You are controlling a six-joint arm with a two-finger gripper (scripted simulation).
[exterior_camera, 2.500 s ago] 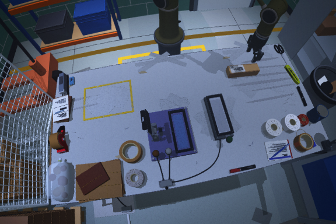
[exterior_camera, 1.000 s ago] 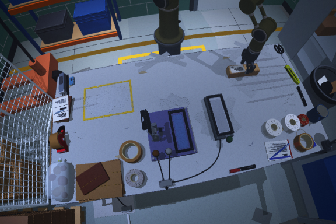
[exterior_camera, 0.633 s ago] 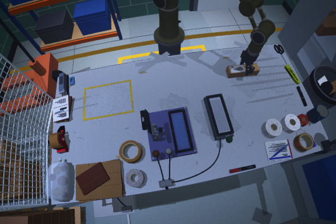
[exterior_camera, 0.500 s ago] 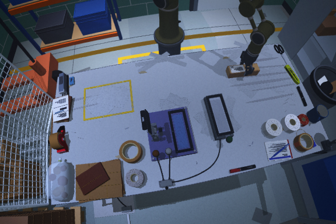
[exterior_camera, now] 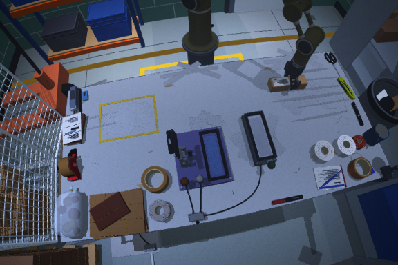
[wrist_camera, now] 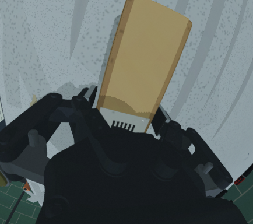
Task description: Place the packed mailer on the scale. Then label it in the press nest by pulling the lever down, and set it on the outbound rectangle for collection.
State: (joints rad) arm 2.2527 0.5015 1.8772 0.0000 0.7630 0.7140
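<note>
The packed mailer [exterior_camera: 286,83], a small tan box with a white label at one end, lies flat on the far right of the table. My gripper [exterior_camera: 293,84] is down over it, open and holding nothing; from the wrist camera the mailer [wrist_camera: 142,64] stretches away between the fingers of the gripper [wrist_camera: 126,108]. The scale [exterior_camera: 259,137], a black-framed grey tray, sits mid-table in front of the mailer. Left of it is the purple press base with its blue nest [exterior_camera: 214,155] and lever [exterior_camera: 172,141]. The yellow outbound rectangle [exterior_camera: 128,118] is marked on the left.
Behind the table stand the arm's pedestal [exterior_camera: 200,32] and shelving with bins. A wire cage [exterior_camera: 19,162] borders the left edge. Tape rolls [exterior_camera: 154,179], cardboard [exterior_camera: 117,213] and a cable lie near the front; more rolls [exterior_camera: 335,147], a cutter [exterior_camera: 346,88] and scissors lie on the right.
</note>
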